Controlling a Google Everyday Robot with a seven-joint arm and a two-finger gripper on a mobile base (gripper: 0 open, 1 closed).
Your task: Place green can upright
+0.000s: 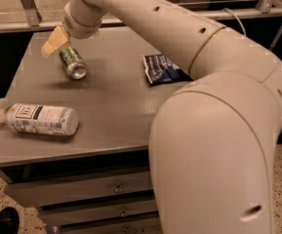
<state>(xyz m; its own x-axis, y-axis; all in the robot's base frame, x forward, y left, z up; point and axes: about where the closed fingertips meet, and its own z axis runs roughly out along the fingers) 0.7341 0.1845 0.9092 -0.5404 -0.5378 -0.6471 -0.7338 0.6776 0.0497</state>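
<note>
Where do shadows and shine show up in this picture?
Camera view: soft shadow darkens the table in front of the can; its silver end glints; the end effector is at the can's far end, warmly lit; the near arm blocks the right side.
</note>
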